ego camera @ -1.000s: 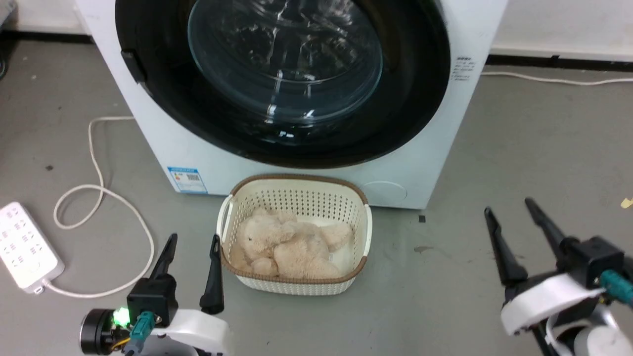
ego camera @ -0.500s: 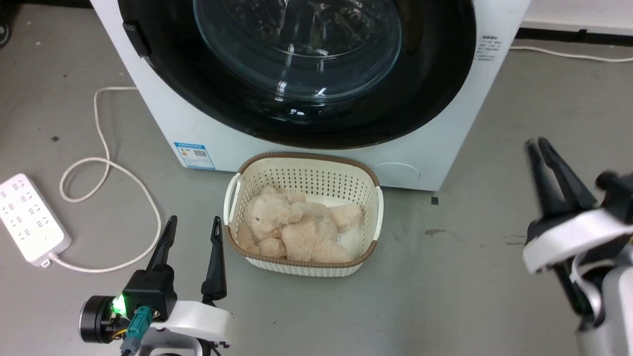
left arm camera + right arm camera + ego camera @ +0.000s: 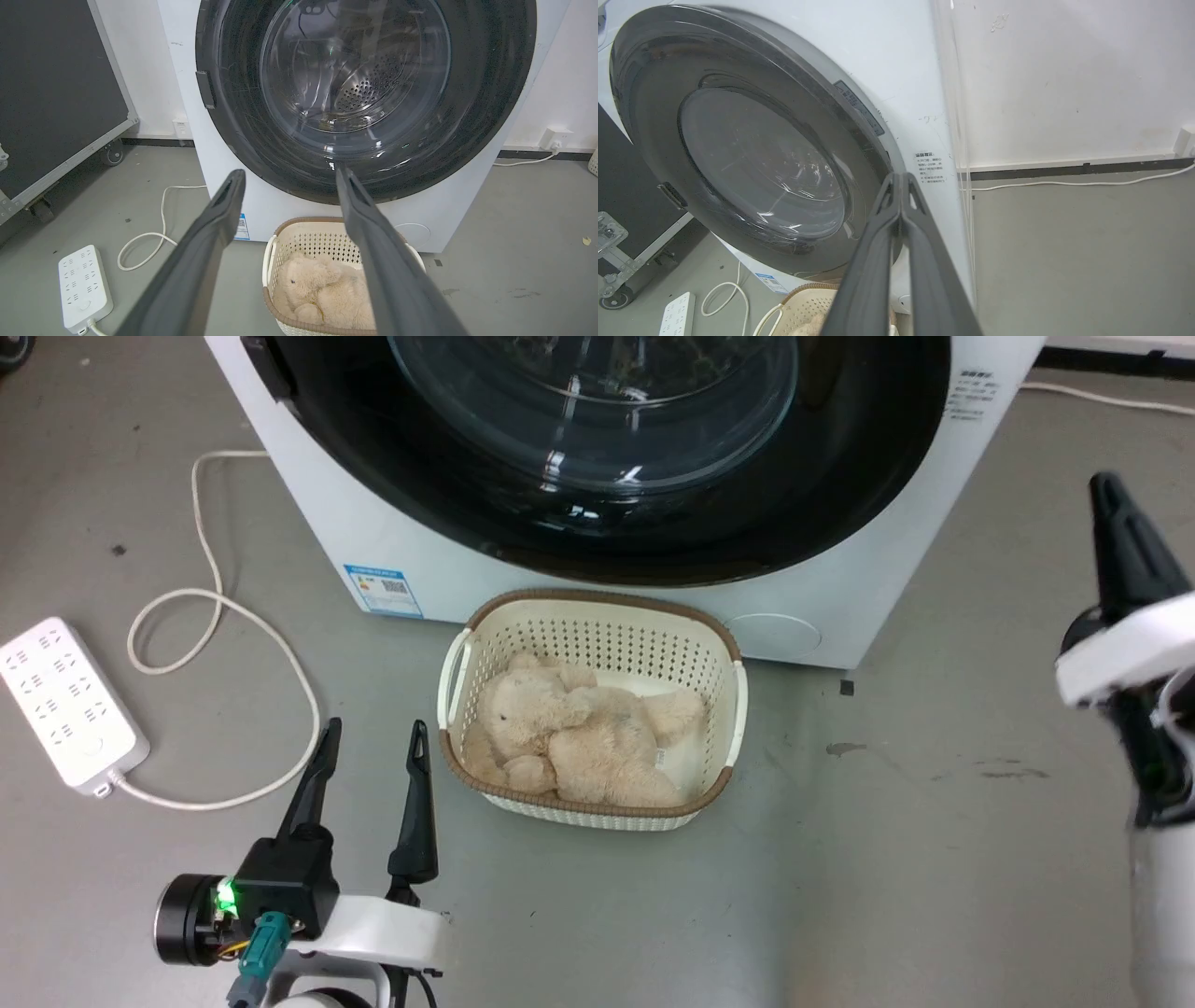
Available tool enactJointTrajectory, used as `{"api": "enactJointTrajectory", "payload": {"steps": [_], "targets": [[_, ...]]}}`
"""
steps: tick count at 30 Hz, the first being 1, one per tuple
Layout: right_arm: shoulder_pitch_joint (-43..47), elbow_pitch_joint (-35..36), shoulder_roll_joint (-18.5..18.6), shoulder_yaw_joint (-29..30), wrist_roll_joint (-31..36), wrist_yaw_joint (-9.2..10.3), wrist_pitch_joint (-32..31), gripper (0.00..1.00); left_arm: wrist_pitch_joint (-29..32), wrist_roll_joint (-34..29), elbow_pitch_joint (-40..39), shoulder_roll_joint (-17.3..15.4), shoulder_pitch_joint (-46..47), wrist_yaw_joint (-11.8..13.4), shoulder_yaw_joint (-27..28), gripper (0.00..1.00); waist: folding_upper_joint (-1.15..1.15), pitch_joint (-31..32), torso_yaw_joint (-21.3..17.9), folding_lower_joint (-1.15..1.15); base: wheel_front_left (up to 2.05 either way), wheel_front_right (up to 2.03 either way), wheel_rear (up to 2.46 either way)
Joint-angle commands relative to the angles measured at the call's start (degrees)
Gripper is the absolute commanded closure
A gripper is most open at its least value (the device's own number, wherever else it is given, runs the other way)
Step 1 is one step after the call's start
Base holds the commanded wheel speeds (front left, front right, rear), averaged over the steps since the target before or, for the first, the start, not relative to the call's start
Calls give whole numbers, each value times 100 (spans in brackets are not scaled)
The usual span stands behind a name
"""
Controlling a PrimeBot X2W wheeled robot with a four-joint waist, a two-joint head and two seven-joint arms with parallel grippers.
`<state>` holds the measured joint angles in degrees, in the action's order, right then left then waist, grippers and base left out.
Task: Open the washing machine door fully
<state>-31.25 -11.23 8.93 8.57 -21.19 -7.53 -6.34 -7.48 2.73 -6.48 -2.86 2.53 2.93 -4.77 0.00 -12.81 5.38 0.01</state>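
While the washing machine door (image 3: 840,495) sits shut on the washing machine (image 3: 373,537), a cream basket (image 3: 597,600) on the floor (image 3: 934,849) just in front holds a beige plush bear (image 3: 579,737). The left gripper (image 3: 373,733) has its fingers spread and empty beside the basket. The right gripper (image 3: 901,176) has its fingers pressed together on nothing, near the door's right edge.

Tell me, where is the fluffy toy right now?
In the middle of the head view, the fluffy toy lies inside the cream basket, right in front of the washing machine and just to the right of the left gripper.
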Motion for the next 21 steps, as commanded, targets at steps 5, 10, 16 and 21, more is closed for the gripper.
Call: {"api": "enactJointTrajectory", "payload": {"steps": [5,10,16,21], "targets": [[-649,-395,23,266,-447,2,-284,100,-105,23,-104,-2,134,15,-8,0,0,-131,85,-1,0,0,0],[-1214,-758,-53,545,-939,2,-660,100,-165,28,-158,-2,187,10,-37,0,0,-286,154,-1,0,0,0],[-1808,-1202,-59,780,-1284,2,-1128,100,-237,56,-233,-2,263,30,-71,0,0,-465,252,-1,0,0,0],[-2330,-1683,-85,1074,-1539,3,-1570,100,-297,72,-275,-2,314,46,-119,0,0,-608,337,-1,0,0,0]]}}
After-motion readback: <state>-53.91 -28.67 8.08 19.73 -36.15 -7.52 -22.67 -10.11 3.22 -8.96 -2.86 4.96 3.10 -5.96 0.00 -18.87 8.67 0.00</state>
